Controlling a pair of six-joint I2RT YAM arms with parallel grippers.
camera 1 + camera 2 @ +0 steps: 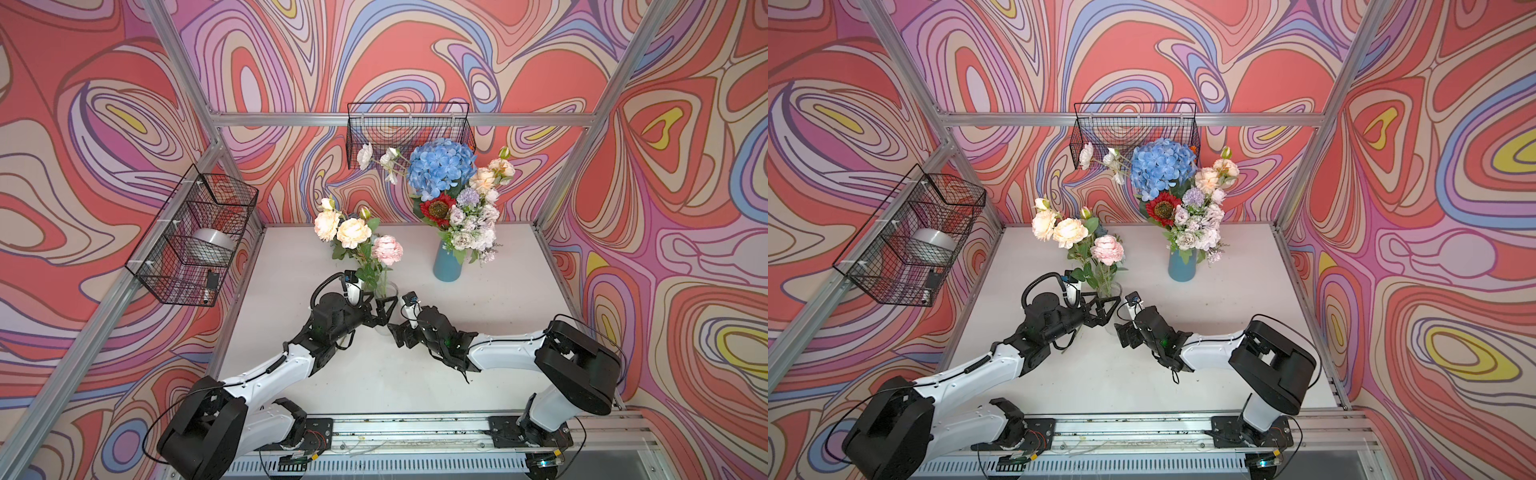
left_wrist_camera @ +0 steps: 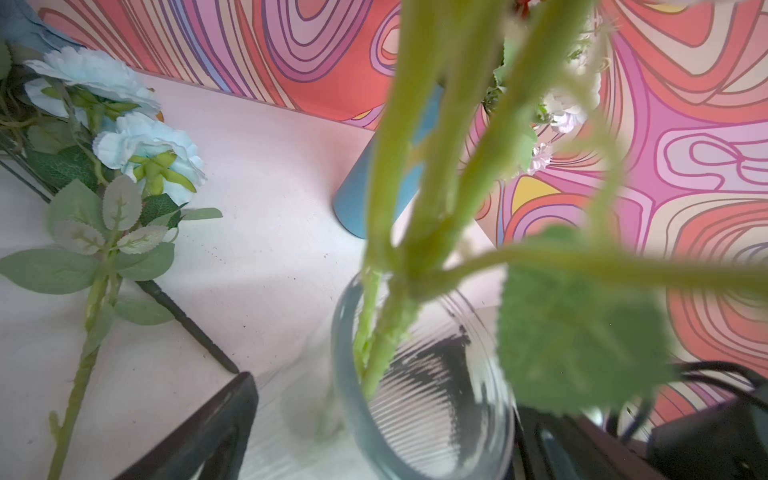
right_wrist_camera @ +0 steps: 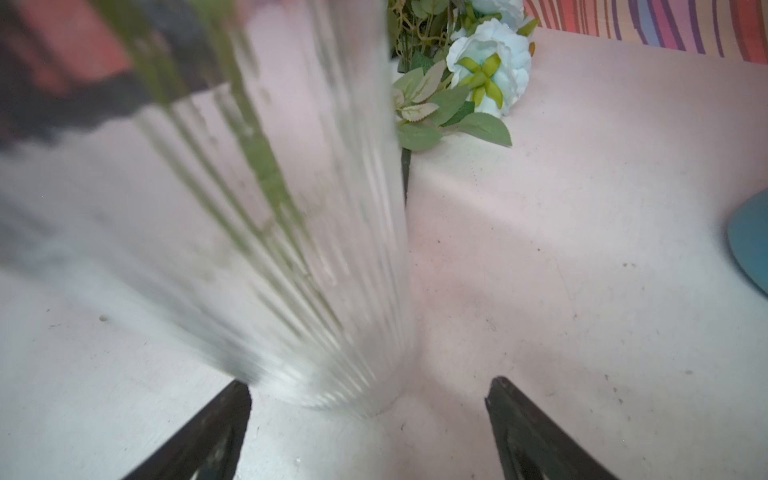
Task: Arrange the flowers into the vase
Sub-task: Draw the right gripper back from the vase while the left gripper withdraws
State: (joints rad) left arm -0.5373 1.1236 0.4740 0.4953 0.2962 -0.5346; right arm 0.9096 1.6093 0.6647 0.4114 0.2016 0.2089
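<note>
A clear ribbed glass vase stands mid-table holding cream blooms and a pink bloom on green stems. My left gripper is open, its fingers either side of the vase's rim. My right gripper is open low at the vase's base. A blue vase behind holds the blue hydrangea, red sunflower and pale blossoms. Dusty-blue roses lie on the table.
A wire basket with a silver round object hangs on the left wall. Another wire basket hangs on the back rail behind the bouquet. The white table ends at a metal rail in front.
</note>
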